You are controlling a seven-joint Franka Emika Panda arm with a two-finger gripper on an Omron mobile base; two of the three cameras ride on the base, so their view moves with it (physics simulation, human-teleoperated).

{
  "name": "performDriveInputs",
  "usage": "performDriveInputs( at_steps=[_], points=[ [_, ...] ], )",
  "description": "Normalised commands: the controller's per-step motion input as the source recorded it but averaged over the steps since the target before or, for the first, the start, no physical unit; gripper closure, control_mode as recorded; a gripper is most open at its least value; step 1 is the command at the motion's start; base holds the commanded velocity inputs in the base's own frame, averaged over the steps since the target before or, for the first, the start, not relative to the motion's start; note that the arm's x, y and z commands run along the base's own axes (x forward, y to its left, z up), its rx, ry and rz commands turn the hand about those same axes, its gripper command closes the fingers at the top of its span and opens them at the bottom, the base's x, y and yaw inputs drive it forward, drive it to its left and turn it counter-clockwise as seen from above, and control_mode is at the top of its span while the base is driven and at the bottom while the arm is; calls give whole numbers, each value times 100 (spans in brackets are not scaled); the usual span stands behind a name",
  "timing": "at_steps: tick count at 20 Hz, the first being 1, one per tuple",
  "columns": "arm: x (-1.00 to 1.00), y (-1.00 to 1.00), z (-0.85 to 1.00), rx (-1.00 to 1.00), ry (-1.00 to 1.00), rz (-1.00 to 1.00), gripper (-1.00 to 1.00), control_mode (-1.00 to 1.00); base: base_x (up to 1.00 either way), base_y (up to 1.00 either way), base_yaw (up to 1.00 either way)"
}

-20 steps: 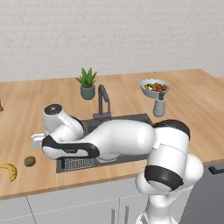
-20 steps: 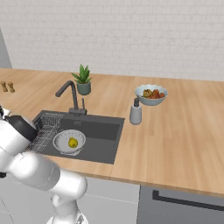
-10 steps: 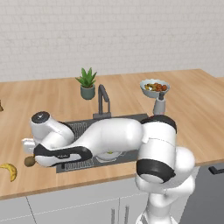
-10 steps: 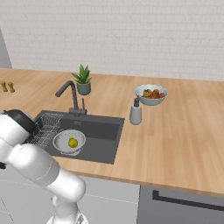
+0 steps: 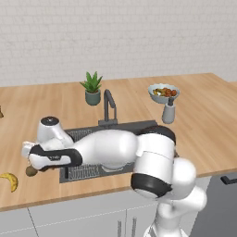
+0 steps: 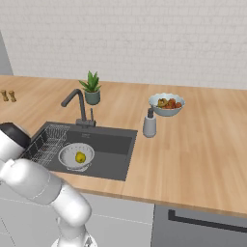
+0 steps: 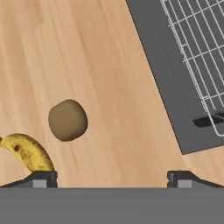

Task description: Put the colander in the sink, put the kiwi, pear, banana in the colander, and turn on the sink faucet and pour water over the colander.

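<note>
- The small brown fuzzy oval kiwi (image 7: 68, 120) lies on the pale wooden counter (image 7: 100, 78), left of centre in the hand view; the curved yellow banana with dark tips (image 7: 29, 152) lies just beside it at the lower left, and neither has been lifted.
- Over the last second the white arm has been swung from above the basin out to the left edge of the left base view, so the two-finger gripper (image 7: 111, 177) is now carried over the kiwi (image 5: 31, 171); by this, the kiwi is judged to be the next fruit fetched.
- The dark fingertips (image 7: 43, 177) are spread wide, with nothing between them.
- The round pale grey-white perforated colander (image 6: 76, 157) has been set in the large dark grey rectangular sink (image 6: 116, 144), lower left of the right base view.
- One fruit, the yellow-green roundish pear (image 6: 80, 157), is held in it.
- No water is seen at the dark grey angular faucet (image 6: 75, 103).
</note>
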Motion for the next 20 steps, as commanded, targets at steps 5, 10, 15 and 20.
performDriveInputs(
  at_steps=[5,10,15,20],
  points=[
    [10,13,-30,0,0,-6,-100,-100,0,0,0],
    [27,25,0,-6,0,-8,-100,-100,0,0,0],
    [14,33,-6,-3,4,-8,-100,-100,0,0,0],
    [1,21,-20,0,6,-4,-100,-100,0,0,0]
  ],
)
